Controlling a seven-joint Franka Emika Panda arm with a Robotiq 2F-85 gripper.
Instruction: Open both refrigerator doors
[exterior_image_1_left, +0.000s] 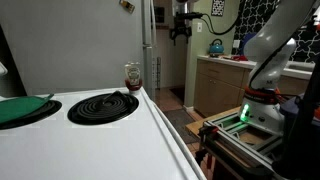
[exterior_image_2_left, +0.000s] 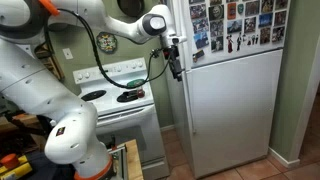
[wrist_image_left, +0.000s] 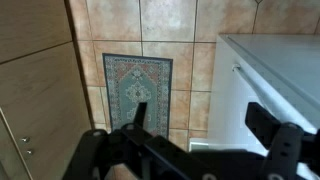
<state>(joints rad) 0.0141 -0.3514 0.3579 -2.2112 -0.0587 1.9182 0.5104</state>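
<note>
Refrigerator doors (exterior_image_2_left: 236, 100) sit flush and closed on the tall fridge in an exterior view. The longer lower door (exterior_image_2_left: 236, 125) is plain pale grey, and the shorter upper door (exterior_image_2_left: 238, 24) is crowded with photos and magnets. Your gripper (exterior_image_2_left: 175, 66) hangs just beside the upper door's left edge, close to the seam between the two panels; you cannot tell whether it touches. In the wrist view its fingers (wrist_image_left: 140, 118) are spread wide with nothing between them.
</note>
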